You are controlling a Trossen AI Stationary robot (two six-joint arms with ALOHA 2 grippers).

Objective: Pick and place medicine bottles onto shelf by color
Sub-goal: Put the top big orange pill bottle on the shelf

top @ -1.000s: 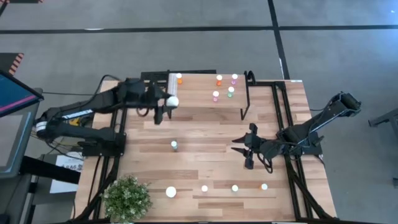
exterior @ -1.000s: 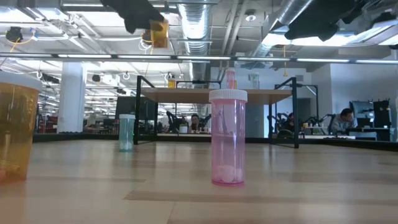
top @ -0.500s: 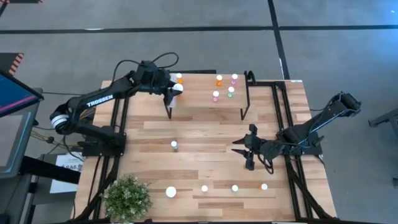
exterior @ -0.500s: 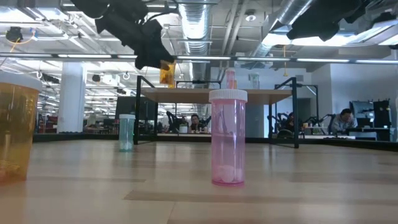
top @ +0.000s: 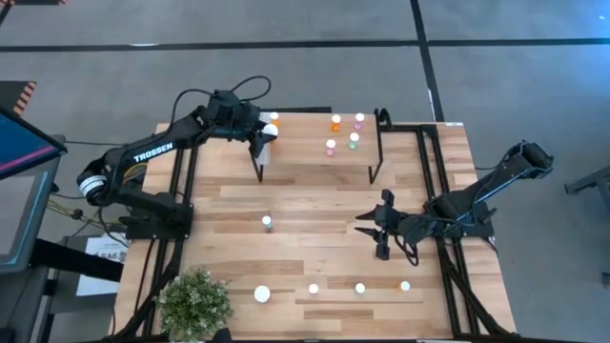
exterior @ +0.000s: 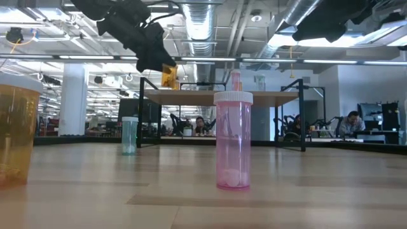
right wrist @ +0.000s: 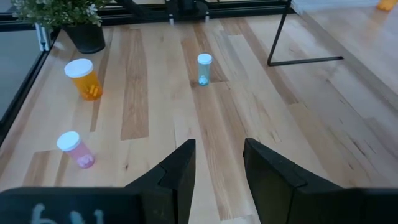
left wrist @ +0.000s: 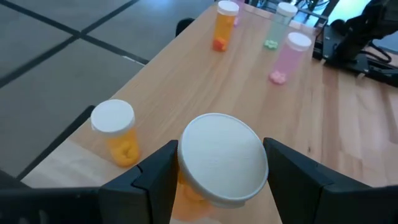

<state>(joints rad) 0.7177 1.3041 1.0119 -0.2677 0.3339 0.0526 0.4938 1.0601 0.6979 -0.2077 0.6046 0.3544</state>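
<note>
Orange bottle (left wrist: 214,168) is clamped upright in the left pincer (top: 264,136) above the shelf (top: 305,152), upper left of the high view; a small orange bottle (left wrist: 115,132) stands just beside.

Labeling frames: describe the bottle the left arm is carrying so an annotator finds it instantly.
Find the raised shelf at the table's far edge. Over its left end hangs the left gripper, shut on a large orange bottle. Its white cap is far wider than the small orange bottle standing beside it.

Five bottles (top: 331,146) on shelf (top: 305,152)
</note>
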